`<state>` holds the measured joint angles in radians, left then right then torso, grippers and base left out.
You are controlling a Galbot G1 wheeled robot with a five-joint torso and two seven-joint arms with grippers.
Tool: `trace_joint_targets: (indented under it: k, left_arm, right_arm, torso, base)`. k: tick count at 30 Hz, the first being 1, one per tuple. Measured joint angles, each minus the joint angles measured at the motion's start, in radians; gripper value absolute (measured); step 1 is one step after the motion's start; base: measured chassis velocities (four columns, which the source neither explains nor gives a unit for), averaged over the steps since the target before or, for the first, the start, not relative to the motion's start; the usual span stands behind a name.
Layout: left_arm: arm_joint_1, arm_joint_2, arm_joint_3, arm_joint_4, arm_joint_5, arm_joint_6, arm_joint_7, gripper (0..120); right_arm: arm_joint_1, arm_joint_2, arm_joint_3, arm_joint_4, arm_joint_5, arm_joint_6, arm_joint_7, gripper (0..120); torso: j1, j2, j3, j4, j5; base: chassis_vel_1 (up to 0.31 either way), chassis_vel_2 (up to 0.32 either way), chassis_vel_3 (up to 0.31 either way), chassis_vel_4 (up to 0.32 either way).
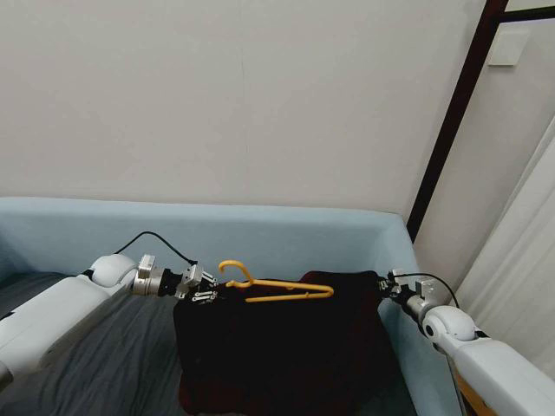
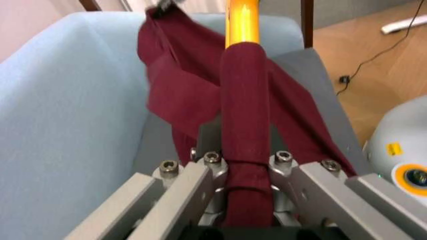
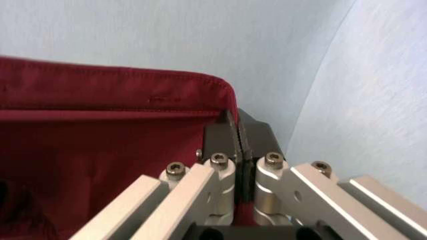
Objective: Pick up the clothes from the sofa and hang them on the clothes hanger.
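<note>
Left gripper [image 1: 201, 289] is pinching the left edge of the dark red garment [image 1: 286, 351], its fingers pressed together on bunched cloth. The garment is hanging spread between both grippers over the blue sofa [image 1: 104, 227], with the yellow hanger [image 1: 279, 291] lying along its top edge. Right gripper [image 1: 384, 285] is clamping the garment's right corner, fingers closed on the hem.

Dark red garment [image 1: 286, 355]: lower hem cut off by the head view's bottom edge. Yellow hanger [image 1: 290, 296]: near end hidden under cloth within the left gripper's [image 1: 208, 290] jaws; hook end cropped in the left wrist view.
</note>
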<state>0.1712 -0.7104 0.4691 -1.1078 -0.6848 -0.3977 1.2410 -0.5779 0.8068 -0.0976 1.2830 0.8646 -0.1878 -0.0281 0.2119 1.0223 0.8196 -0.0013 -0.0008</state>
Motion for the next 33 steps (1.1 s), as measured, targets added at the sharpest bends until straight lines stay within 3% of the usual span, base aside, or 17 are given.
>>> trace_joint_targets:
  k: [20, 33]
  left_arm:
    - [-0.066, -0.056, 0.010, 0.098, 0.188, 0.002, -0.099, 3]
    - [-0.067, -0.062, 0.000, 0.110, 0.227, 0.035, -0.178, 3]
  right_arm:
    - [-0.074, -0.255, 0.131, 0.442, 0.206, -0.053, 0.105, 0]
    - [-0.101, -0.333, 0.168, 0.661, 0.260, -0.055, 0.170, 0]
  torso:
    - [0.000, 0.000, 0.000, -0.0001, -0.0001]
    - [0.000, 0.000, 0.000, 0.0001, -0.0002]
  base:
    - [0.000, 0.000, 0.000, 0.000]
    - [0.000, 0.000, 0.000, 0.000]
